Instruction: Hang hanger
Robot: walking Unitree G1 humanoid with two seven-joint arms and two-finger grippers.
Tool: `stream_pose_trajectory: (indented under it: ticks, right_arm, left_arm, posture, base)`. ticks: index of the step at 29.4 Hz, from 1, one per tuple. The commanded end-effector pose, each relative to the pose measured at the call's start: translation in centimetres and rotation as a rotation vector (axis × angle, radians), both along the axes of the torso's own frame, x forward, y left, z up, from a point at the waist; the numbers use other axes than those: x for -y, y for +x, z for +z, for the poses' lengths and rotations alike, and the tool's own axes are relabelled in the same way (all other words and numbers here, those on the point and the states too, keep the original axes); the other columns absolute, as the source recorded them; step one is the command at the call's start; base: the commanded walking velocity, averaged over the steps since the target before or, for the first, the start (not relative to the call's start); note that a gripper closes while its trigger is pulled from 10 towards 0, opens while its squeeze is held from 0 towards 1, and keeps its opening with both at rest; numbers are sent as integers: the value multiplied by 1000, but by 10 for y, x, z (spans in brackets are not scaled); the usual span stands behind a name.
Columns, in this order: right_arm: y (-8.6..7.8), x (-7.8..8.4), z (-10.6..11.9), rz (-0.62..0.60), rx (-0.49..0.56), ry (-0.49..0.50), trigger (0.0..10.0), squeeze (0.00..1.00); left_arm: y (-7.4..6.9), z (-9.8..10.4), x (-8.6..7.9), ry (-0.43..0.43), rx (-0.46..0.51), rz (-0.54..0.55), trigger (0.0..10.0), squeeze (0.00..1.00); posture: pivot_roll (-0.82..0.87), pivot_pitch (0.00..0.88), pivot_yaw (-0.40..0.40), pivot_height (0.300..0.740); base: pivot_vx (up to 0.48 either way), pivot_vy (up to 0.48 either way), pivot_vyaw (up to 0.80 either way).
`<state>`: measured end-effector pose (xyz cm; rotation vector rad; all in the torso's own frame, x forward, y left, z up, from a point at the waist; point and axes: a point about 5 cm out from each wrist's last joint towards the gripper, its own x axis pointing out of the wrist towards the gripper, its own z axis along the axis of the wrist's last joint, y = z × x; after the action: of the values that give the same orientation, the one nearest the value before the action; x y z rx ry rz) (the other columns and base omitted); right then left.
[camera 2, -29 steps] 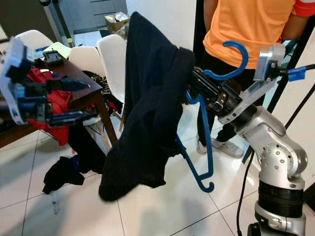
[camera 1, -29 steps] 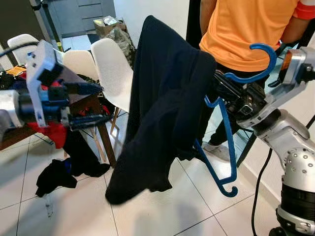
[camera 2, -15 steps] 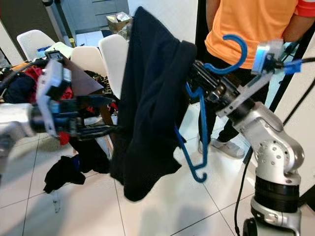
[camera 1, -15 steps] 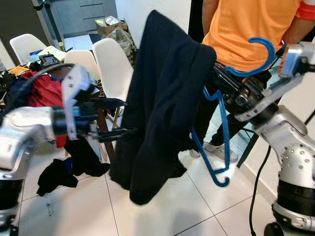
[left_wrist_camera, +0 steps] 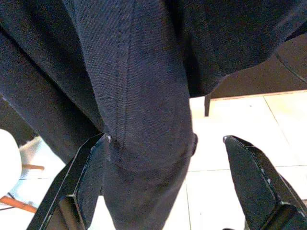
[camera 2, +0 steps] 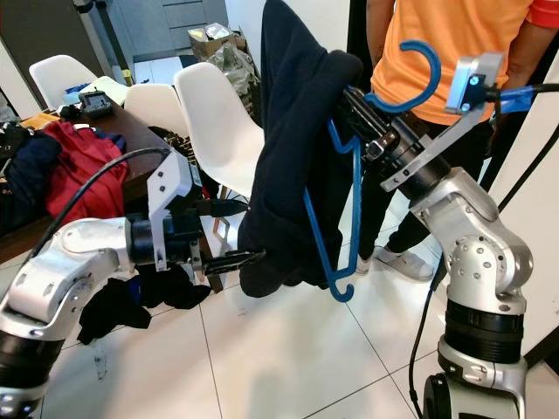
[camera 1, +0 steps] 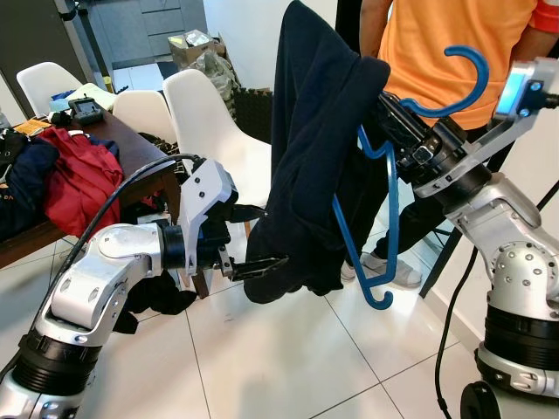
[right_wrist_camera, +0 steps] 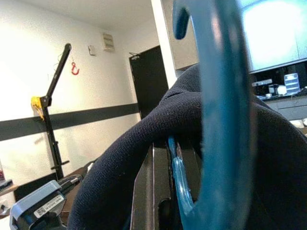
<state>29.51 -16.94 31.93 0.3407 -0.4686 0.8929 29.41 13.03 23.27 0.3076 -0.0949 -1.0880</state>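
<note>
A blue plastic hanger (camera 1: 389, 218) hangs tilted in the air with a dark navy garment (camera 1: 313, 148) draped over one side of it. Its hook (camera 1: 465, 77) points up in front of a person. My right gripper (camera 1: 403, 138) is shut on the hanger just below the hook; in the right wrist view its black fingers (right_wrist_camera: 152, 191) clamp the blue neck (right_wrist_camera: 223, 120). My left gripper (camera 1: 267, 236) is open at the garment's lower hem. In the left wrist view the cloth (left_wrist_camera: 144, 96) hangs between the spread fingers (left_wrist_camera: 88, 177).
A person in an orange shirt (camera 1: 437, 39) stands close behind the hanger. White chairs (camera 1: 210, 113) and a wooden table (camera 1: 153, 179) piled with clothes (camera 1: 74, 170) stand to the left. Dark clothes (camera 1: 162, 298) lie on the tiled floor.
My left arm has swung right and down, bringing its open gripper to the garment's hem. The right arm has lifted the hanger a little, and the garment hangs more bunched.
</note>
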Motion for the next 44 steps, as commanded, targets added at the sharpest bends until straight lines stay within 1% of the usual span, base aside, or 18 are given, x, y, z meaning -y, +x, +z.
stream_pose_trajectory:
  ticks: [1, 2, 4, 8, 9, 10, 11, 12, 13, 21, 24, 25, 31, 35, 36, 40, 41, 44]
  right_arm:
    - [-7, -4, 11, 41, 63, 17, 10000, 0]
    - [-7, -4, 11, 41, 63, 17, 10000, 0]
    - [-10, -2, 11, 48, 68, 13, 10000, 0]
    - [-10, -2, 12, 43, 69, 14, 10000, 0]
    - [-10, -2, 12, 40, 70, 15, 10000, 0]
    - [-10, -3, 12, 38, 70, 15, 10000, 0]
    - [-10, -3, 13, 38, 72, 15, 10000, 0]
    - [-10, -3, 13, 38, 72, 15, 10000, 0]
    - [-10, -3, 13, 37, 73, 16, 10000, 0]
    - [-10, -2, 15, 33, 76, 18, 10000, 0]
    - [-10, 0, 15, 22, 76, 19, 10000, 0]
    - [-10, 0, 15, 22, 76, 19, 10000, 0]
    - [-10, 6, 15, 2, 75, 28, 10000, 0]
    - [-10, 6, 15, -1, 76, 29, 10000, 0]
    - [-9, 7, 15, -4, 74, 28, 10000, 0]
    - [-9, 7, 15, -4, 74, 28, 10000, 0]
    - [-9, 7, 13, -5, 68, 23, 10000, 0]
    - [-9, 7, 13, -5, 68, 23, 10000, 0]
  left_arm:
    - [5, -2, -2, -12, 19, 31, 10000, 0]
    - [5, -2, -2, -12, 19, 31, 10000, 0]
    - [12, 7, -5, -32, 69, 59, 10000, 0]
    - [12, 11, -3, -37, 84, 50, 10000, 0]
    - [12, 12, 0, -43, 88, 35, 10000, 0]
    - [10, 11, 4, -44, 82, 16, 9647, 0]
    - [9, 10, 7, -54, 69, -3, 2118, 0]
    - [9, 10, 7, -54, 69, -3, 2118, 0]
    - [7, 8, 9, -59, 60, -24, 0, 0]
    - [7, 3, 11, -53, 45, -59, 0, 0]
    - [8, 4, 3, -32, 44, -52, 0, 0]
    - [8, 4, 3, -32, 44, -52, 0, 0]
    - [10, 9, -15, 4, 49, -22, 0, 0]
    - [10, 10, -17, 6, 51, -19, 0, 0]
    - [11, 14, -21, 3, 59, -15, 0, 0]
    - [11, 14, -21, 3, 59, -15, 0, 0]
    - [12, 23, -26, -1, 79, -10, 0, 0]
    - [12, 23, -26, -1, 79, -10, 0, 0]
  posture:
    - [99, 14, 53, 740]
    - [99, 14, 53, 740]
    - [91, 12, 52, 740]
    - [91, 11, 51, 740]
    - [89, 11, 52, 740]
    - [86, 11, 52, 740]
    - [82, 10, 52, 740]
    - [82, 10, 52, 740]
    - [81, 10, 51, 740]
    - [81, 10, 54, 740]
    - [86, 11, 56, 740]
    - [86, 11, 56, 740]
    - [92, 11, 58, 740]
    - [92, 11, 58, 740]
    - [92, 10, 58, 740]
    - [92, 10, 58, 740]
    - [93, 10, 58, 740]
    - [93, 10, 58, 740]
  base:
    - [0, 0, 0]
    - [0, 0, 0]
    - [0, 0, 0]
    - [0, 0, 0]
    - [0, 0, 0]
    - [0, 0, 0]
    - [0, 0, 0]
    - [0, 0, 0]
    - [0, 0, 0]
    - [0, 0, 0]
    - [0, 0, 0]
    - [0, 0, 0]
    - [0, 0, 0]
    - [0, 0, 0]
    - [0, 0, 0]
    - [0, 0, 0]
    - [0, 0, 0]
    - [0, 0, 0]
